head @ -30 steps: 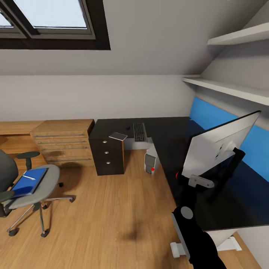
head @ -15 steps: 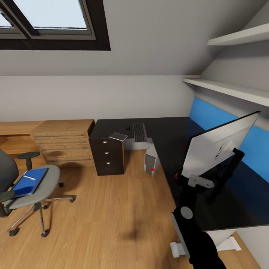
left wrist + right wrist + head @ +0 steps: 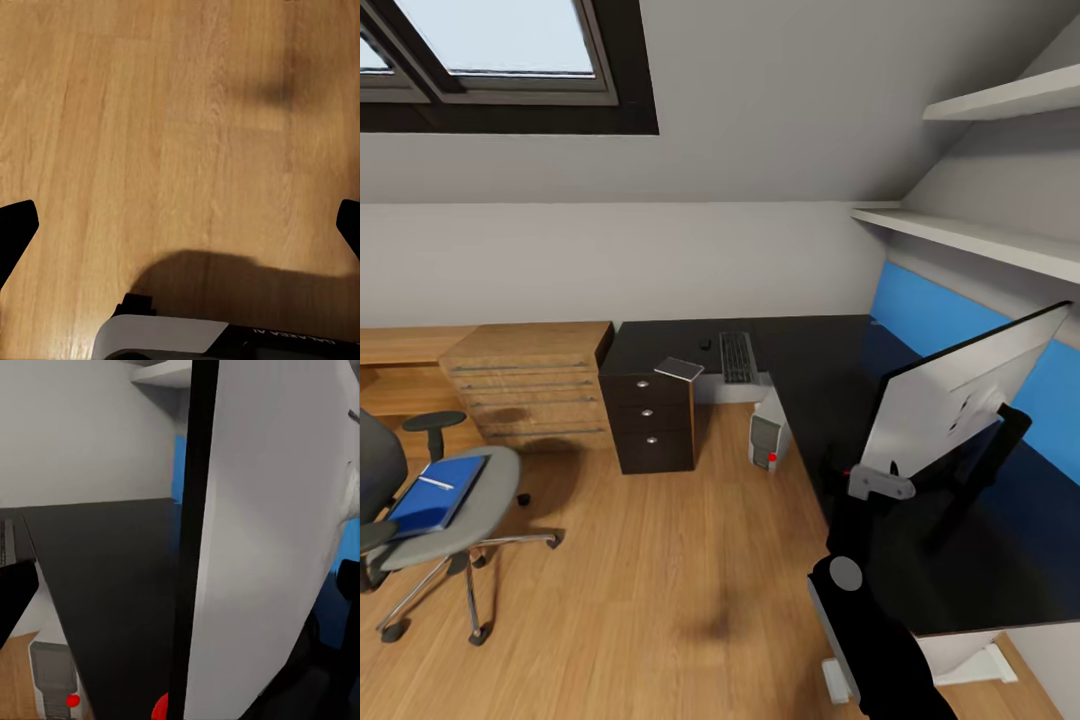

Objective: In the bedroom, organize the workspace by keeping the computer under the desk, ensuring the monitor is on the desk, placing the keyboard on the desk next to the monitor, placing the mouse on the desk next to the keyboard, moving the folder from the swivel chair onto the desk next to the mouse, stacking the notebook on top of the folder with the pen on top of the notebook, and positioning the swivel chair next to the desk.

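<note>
The monitor leans tilted over the black desk, white back toward me. My right gripper is at its lower left corner and open; the monitor's edge runs between the wide-apart fingers. At the desk's far end lie the keyboard, the small dark mouse and a flat grey notebook. The computer stands on the floor under the desk. The blue folder, with the white pen on it, lies on the swivel chair at far left. My left gripper hangs open over wooden floor.
A black drawer unit stands under the desk's left end, and a light wooden drawer chest beside it. White shelves run above the desk's blue back panel. Open wooden floor lies between the chair and the desk.
The whole picture has shifted slightly, so the camera moved. In it the monitor sits a little further right and my right arm a little lower and to the left.
</note>
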Controlling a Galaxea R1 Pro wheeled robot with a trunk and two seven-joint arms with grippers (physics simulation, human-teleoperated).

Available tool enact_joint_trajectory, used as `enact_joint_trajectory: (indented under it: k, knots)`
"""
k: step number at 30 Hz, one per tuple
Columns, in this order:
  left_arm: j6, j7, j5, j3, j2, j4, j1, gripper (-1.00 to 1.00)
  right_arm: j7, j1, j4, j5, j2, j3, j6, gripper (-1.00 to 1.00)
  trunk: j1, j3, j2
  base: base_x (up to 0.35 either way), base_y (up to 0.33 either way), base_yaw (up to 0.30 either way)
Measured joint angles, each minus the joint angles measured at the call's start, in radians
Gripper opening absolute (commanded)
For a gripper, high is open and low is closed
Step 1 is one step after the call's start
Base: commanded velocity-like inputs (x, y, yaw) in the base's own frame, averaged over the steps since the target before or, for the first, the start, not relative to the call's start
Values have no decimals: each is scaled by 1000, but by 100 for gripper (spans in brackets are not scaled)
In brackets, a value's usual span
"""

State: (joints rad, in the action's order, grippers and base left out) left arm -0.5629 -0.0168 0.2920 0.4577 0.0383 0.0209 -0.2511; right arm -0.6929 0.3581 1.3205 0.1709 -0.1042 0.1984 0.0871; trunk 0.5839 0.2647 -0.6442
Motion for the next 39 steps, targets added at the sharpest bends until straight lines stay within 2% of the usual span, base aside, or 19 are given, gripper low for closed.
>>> enact_joint_trajectory:
  k: [4,8,31,39]
  knots:
    - [0,0,0,0,0,0,0,100,-51,0,1,1,0,-1,-1,100,0,0,0,94,1,0]
    - [1,1,0,0,0,0,0,100,-66,0,1,1,0,-1,-1,100,0,0,0,20,0,0]
    - [0,2,0,0,-2,0,0,100,-73,0,1,2,2,-6,-2,100,0,0,0,130,9,0]
    - [1,2,0,0,-2,0,0,100,-73,0,-2,1,6,-13,-3,100,0,0,0,34,0,0]
